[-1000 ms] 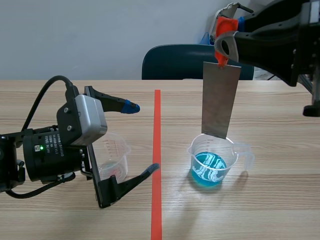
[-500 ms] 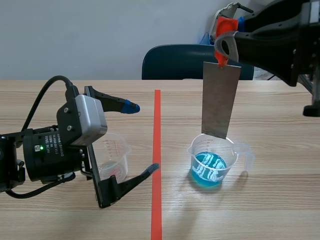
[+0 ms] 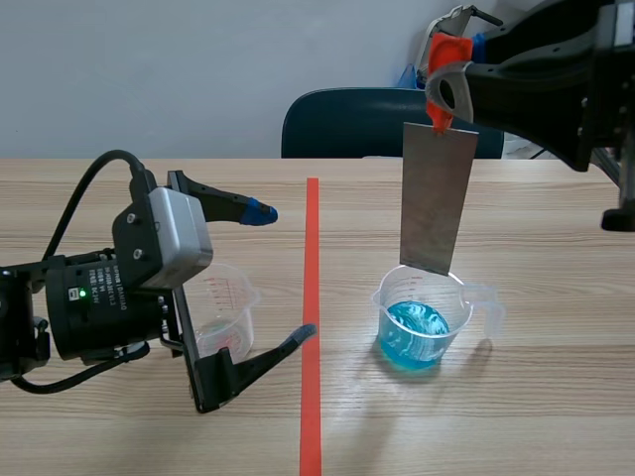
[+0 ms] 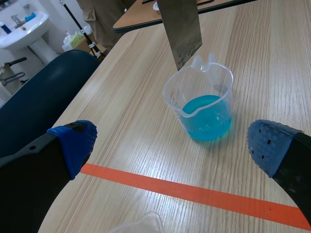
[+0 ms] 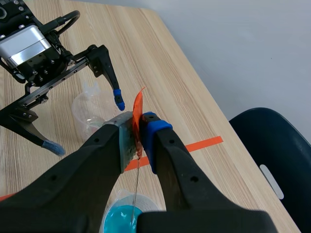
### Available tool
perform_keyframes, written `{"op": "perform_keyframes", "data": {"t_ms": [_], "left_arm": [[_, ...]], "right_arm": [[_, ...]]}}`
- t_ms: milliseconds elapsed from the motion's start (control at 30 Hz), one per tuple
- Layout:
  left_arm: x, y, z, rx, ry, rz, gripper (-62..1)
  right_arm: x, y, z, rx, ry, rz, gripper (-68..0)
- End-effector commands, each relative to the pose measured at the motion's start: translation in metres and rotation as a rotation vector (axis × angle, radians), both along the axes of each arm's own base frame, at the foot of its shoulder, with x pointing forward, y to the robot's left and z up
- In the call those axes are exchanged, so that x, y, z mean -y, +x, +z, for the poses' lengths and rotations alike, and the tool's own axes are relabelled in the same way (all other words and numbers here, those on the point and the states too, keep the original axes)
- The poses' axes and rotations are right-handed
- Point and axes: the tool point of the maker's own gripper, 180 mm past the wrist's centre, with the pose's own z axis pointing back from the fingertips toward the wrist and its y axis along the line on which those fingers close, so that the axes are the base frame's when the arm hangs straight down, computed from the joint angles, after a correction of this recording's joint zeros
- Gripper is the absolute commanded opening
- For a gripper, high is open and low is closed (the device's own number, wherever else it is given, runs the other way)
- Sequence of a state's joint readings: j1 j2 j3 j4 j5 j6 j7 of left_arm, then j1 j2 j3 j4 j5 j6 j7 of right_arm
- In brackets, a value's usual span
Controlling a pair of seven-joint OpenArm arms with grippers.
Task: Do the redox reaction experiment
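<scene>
we see the r gripper (image 3: pixel 448 91) raised over the r half of the table (image 3: pixel 556 416), jaws clamped on an orange clip (image 3: pixel 444 61) that sits at the top of a grey metal plate (image 3: pixel 437 198). the plate hangs upright, a bit tilted, straight over a clear beaker (image 3: pixel 466 297) w/ blue liquid (image 3: pixel 415 332) in its bottom. the plate's lower edge is at abt rim level & clear of the liquid. the beaker stands just r of the orange tape line (image 3: pixel 312 297), handle twd the r side. in the r wrist view the plate shows edge-on as a thin line running down to the beaker.

the l gripper (image 3: pixel 282 273) is low on the l side, turned sideways, jaws wide apart w/ nothing between the blue pads (image 3: pixel 260 210). a 2nd clear measuring cup (image 3: pixel 226 309) w/ red marks stands by it, in the gap betw the fingers; we can't tell if it touches either one. in the l wrist view the blue beaker is ahead of the gripper, past the tape.

a dark blue chair (image 3: pixel 357 124) stands behind the table's far edge.
</scene>
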State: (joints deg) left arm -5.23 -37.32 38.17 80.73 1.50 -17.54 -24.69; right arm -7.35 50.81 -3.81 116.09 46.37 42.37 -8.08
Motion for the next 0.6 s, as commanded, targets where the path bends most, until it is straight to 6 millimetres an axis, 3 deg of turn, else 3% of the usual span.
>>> {"op": "perform_keyframes", "data": {"t_ms": [0, 567], "left_arm": [[0.0034, -0.0028, 0.0063, 0.005, -0.034, -0.003, 1.4], [0.0074, -0.0108, -0.0002, -0.022, -0.04, -0.003, 1.4]], "right_arm": [[-0.0004, -0.0005, 0.0094, 0.024, 0.012, 0.01, -66.5], [-0.0005, -0.0005, 0.0094, 0.025, 0.013, 0.01, -66.5]]}}
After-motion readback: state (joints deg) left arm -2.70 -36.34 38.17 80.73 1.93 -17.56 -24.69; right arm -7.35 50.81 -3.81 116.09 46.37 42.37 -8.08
